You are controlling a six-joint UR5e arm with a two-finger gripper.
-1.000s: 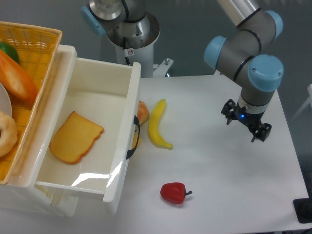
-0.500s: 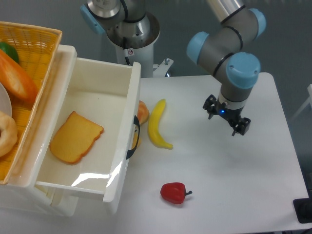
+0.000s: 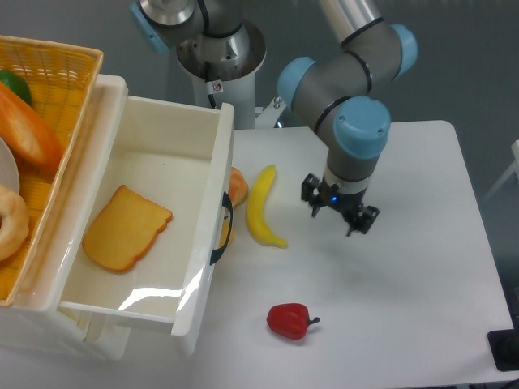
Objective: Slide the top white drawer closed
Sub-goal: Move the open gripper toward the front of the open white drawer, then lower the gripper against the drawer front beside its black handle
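Observation:
The top white drawer stands pulled far out to the right, its front panel carrying a black curved handle. A slice of toast lies inside it. My gripper hangs over the table to the right of the drawer front, beyond the banana. Its fingers point down and stand apart with nothing between them.
A banana and a peach lie just outside the drawer front. A red pepper sits on the table nearer the front edge. A yellow wicker basket with food tops the cabinet at left.
The arm has swung left across the table, bringing the gripper from the right side toward the banana and drawer front. The drawer and foods have not moved.

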